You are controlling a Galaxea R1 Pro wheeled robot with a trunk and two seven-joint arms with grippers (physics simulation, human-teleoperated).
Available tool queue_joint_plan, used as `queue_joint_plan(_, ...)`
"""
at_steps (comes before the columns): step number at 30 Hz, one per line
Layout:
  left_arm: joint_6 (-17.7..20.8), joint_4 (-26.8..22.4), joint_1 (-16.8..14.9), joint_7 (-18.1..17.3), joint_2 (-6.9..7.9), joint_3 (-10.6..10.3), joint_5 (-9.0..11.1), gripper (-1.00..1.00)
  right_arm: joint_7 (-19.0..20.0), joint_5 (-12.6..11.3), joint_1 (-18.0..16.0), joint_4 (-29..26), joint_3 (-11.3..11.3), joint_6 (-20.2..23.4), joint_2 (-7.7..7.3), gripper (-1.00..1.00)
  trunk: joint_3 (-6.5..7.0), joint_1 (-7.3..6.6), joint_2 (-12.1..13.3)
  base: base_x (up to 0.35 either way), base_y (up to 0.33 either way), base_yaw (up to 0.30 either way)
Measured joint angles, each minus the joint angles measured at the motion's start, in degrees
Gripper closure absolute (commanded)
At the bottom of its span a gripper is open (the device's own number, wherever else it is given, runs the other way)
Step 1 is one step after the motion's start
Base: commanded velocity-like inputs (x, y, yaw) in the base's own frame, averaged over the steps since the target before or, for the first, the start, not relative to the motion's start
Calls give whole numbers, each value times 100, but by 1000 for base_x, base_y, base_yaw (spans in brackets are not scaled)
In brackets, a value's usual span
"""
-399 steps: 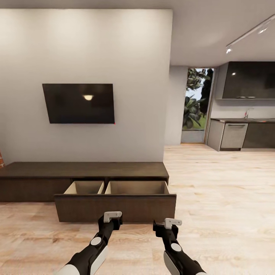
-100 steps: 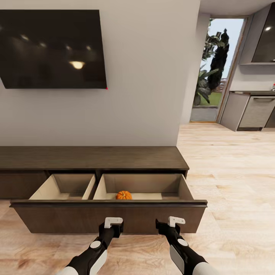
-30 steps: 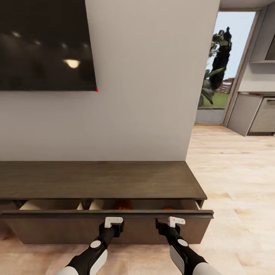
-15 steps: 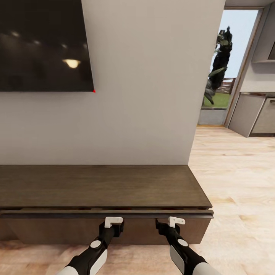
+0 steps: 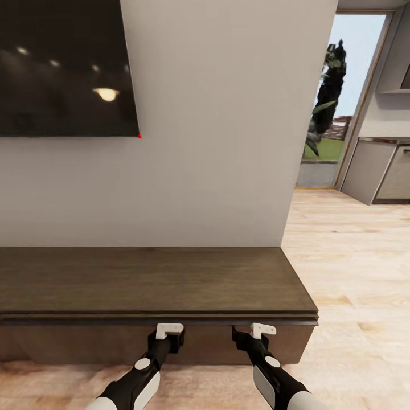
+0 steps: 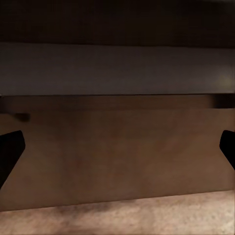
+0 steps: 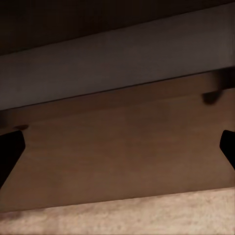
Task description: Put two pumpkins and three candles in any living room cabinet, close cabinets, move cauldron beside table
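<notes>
The long dark-brown cabinet (image 5: 148, 279) runs along the wall right in front of me, its front panel (image 5: 114, 341) flush under the flat top. My left gripper (image 5: 170, 335) and right gripper (image 5: 254, 336) are both held up against that panel. In the left wrist view the left gripper (image 6: 117, 152) is open, its dark fingertips (image 6: 10, 149) wide apart, with the brown panel (image 6: 117, 147) close ahead. The right gripper (image 7: 117, 152) is open too, facing the same panel (image 7: 117, 152). The pumpkins, candles, cauldron and table are out of view.
A black TV (image 5: 62, 68) hangs on the grey wall above the cabinet. Light wood floor (image 5: 353, 267) opens to the right, leading to a glass door (image 5: 336, 102) and grey kitchen units (image 5: 384, 171).
The wide drawer, open earlier with pumpkins inside, has slid in and its front now sits flush. The view has moved closer to the cabinet. Both grippers stay against the panel.
</notes>
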Motion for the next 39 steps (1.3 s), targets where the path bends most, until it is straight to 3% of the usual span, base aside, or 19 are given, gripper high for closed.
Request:
queue_joint_plan(8,-4,-1,0,-2,0,0,0,-100,4,7,-1,-5,-3,0,0,-100,0,3,0,-92,0,0)
queue_joint_plan(29,-1,0,0,2,0,-2,0,-100,5,-6,0,-3,-4,0,-5,-100,0,3,0,-323,0,0)
queue_joint_plan(39,0,-32,0,-2,0,-2,0,-100,5,-34,0,-3,-10,0,-13,-100,22,-3,1,-63,0,0)
